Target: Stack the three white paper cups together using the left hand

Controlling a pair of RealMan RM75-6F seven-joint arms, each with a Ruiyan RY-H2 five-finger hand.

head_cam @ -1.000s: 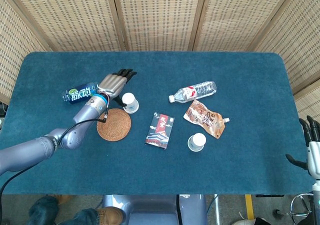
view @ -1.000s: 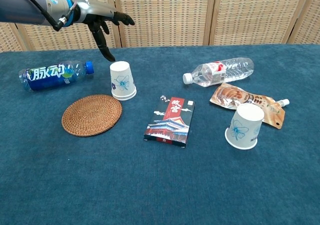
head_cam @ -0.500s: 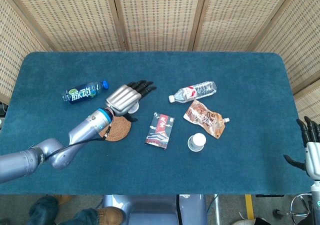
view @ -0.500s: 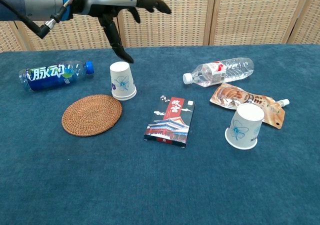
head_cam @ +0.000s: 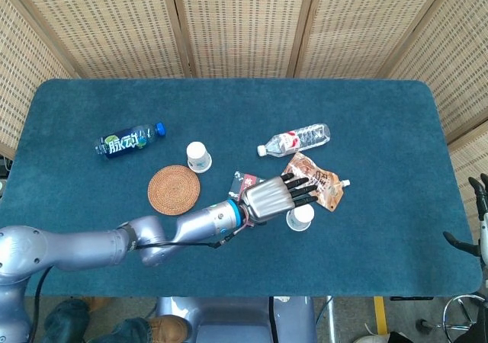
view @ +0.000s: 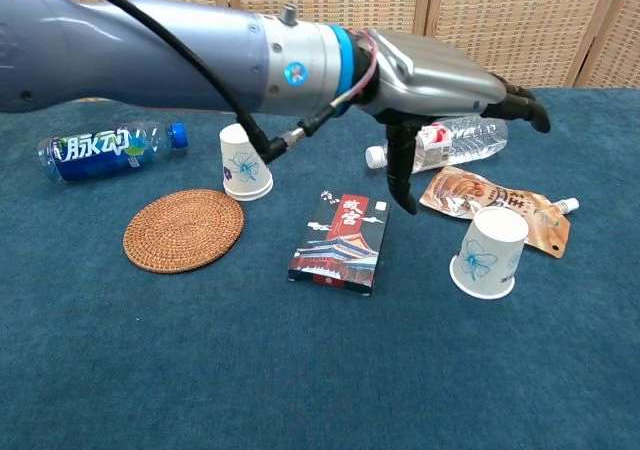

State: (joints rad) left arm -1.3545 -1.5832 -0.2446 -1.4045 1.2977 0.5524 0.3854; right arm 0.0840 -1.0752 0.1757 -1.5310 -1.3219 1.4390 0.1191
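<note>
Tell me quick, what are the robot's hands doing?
Left hand: open, holding nothing, above the cup.
Right hand: only partly in view, open, holding nothing.

A woven coaster (view: 184,230), blue bottle (view: 110,149), clear bottle (view: 460,136), card box (view: 340,243) (possibly playing cards) and snack pouch (view: 540,215) are seen.

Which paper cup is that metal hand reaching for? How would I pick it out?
Find the brown snack pouch near the right of the blue table. The cup stands upside down at its front edge, just below the left hand. The other cup sits by the round woven coaster.
</note>
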